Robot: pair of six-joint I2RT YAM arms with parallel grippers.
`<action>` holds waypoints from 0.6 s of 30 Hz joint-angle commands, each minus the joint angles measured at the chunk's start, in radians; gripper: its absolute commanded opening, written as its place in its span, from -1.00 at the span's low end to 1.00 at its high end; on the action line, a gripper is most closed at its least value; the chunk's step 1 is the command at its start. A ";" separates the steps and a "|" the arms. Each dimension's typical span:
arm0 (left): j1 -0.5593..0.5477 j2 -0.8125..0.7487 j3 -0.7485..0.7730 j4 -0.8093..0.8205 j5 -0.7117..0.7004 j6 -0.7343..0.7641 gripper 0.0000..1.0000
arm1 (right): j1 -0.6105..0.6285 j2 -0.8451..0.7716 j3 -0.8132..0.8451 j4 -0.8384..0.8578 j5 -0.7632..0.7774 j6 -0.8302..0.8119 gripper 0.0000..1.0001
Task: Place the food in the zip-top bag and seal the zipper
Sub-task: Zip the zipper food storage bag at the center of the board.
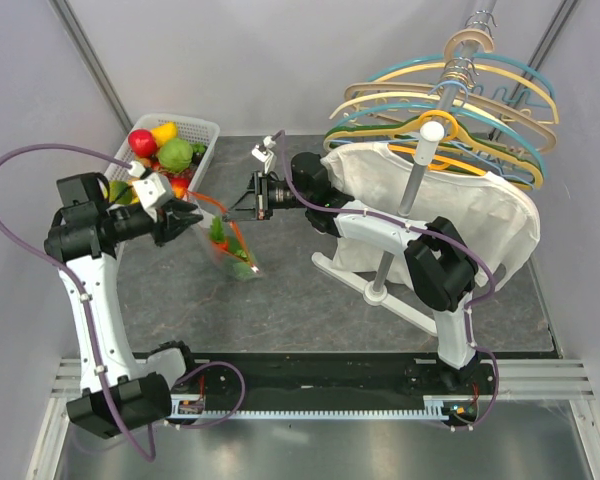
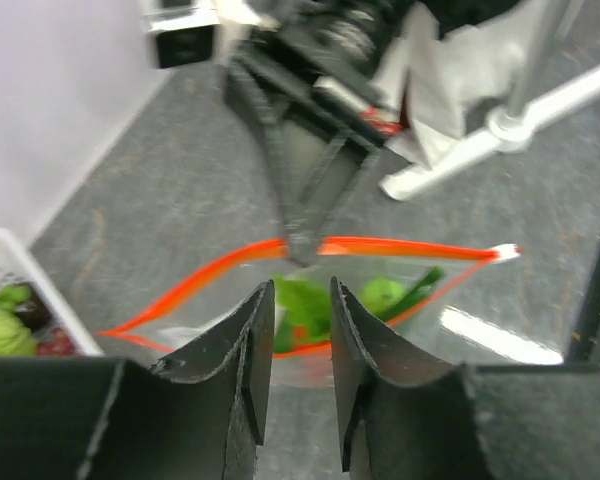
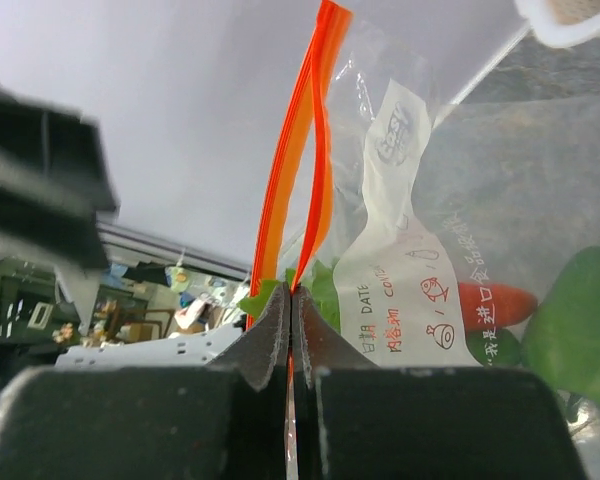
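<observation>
My right end effector is pinched tight on the far lip of the zipper, with no gap between its fingers. It holds that edge of the zip-top bag up, so the mouth gapes in a long almond shape.

My left end effector faces it from the other side. Its fingers are a narrow gap apart, and the near lip of the zipper crosses that gap. I cannot tell whether the pads touch the plastic.

The clear bag is in the left half of the desk, towards the far edge, and it slopes down from my two end effectors towards the near edge. Some of the food is already inside: leafy green pieces and a long orange-red piece, seen through the printed plastic.

A white lattice basket sits in the far left corner of the desk, just beside the bag. It still holds a red piece, a yellow piece and a round green piece.

At the far right of the desk stands a rack of hangers, with a white shirt draped on it.
</observation>
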 commanded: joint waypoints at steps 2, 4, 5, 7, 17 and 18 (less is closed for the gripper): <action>-0.160 -0.059 -0.068 -0.076 -0.182 -0.028 -0.14 | 0.011 -0.031 0.045 -0.060 0.083 -0.054 -1.00; -0.200 -0.061 -0.080 -0.027 -0.222 -0.161 -0.04 | 0.011 -0.030 0.048 -0.067 0.089 -0.054 -1.00; -0.200 -0.056 -0.082 0.007 -0.251 -0.215 0.03 | 0.012 -0.028 0.045 -0.064 0.083 -0.052 -1.00; -0.200 -0.049 -0.073 0.128 -0.340 -0.380 0.15 | 0.012 -0.034 0.033 -0.022 0.057 -0.046 -1.00; 0.025 0.108 0.189 0.116 -0.078 -0.455 0.76 | 0.017 -0.111 0.081 -0.028 -0.098 -0.163 -1.00; 0.028 0.103 0.190 0.116 -0.078 -0.441 0.78 | 0.020 -0.119 0.086 -0.031 -0.106 -0.184 -1.00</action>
